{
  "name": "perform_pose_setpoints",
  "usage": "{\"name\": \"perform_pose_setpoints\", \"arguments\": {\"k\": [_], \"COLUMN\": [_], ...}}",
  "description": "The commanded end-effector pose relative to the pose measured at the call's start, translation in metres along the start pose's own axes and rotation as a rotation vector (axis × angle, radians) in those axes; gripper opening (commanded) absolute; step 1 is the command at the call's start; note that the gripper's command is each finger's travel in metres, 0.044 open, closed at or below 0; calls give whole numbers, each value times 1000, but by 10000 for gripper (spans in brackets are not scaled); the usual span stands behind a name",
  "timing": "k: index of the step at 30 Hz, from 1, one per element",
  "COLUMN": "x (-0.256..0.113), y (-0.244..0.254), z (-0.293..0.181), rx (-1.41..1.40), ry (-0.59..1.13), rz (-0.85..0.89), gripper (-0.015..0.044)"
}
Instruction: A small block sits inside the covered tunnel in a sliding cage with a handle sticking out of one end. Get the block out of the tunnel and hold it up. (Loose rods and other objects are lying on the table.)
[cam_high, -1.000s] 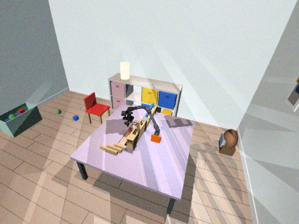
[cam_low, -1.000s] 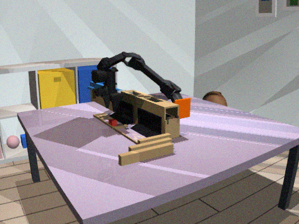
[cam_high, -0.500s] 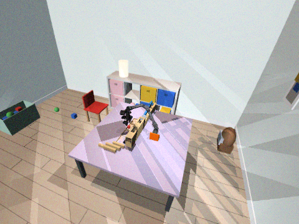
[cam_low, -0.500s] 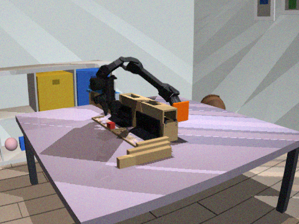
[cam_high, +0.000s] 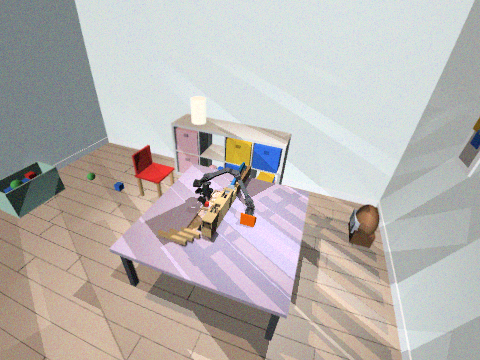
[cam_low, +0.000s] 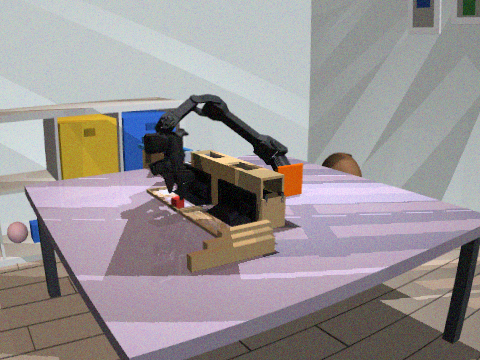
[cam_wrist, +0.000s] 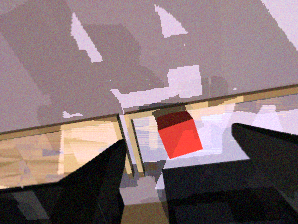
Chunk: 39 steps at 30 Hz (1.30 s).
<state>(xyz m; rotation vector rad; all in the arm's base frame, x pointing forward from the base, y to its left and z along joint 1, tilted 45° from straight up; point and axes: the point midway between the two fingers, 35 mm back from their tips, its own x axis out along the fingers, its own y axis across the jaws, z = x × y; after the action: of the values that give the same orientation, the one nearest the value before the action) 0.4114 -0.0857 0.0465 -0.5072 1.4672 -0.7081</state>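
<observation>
Toy bin: a green box of colored pieces stands on the floor at far left.
Chair: a small red seat stands between the bin and the table.
Storage: a shelf unit with pink, yellow and blue drawers lines the wall behind the table.
Rods: loose wooden rods lie side by side on the tabletop, near the tunnel's open end.
Gripper: the black gripper points down over the low frame, its fingers spread wide and gripping nothing.
Block: the red block sits outside the covered tunnel, in the low wooden frame beside it; the wrist view shows it between the open fingertips, next to a crosspiece.
Tunnel: the long wooden tunnel stands upright, openings along its top and side.
Arm: the dark arm arches over the tunnel to reach the block's side.
Panel: a bright orange panel stands near the arm's lower end, on the tunnel's other side.
</observation>
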Motion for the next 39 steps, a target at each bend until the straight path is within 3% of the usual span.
{"name": "perform_pose_setpoints", "arguments": {"k": [1, 18, 28, 37, 39], "x": [9, 35, 29, 29, 26], "y": [-2, -4, -2, -2, -2], "z": [-3, -8, -5, -5, -5], "rx": [-8, -8, 0, 0, 0], "ry": [7, 7, 1, 1, 1], "rz": [-8, -14, -6, -6, -5], "gripper": [440, 440, 177, 117, 65]}}
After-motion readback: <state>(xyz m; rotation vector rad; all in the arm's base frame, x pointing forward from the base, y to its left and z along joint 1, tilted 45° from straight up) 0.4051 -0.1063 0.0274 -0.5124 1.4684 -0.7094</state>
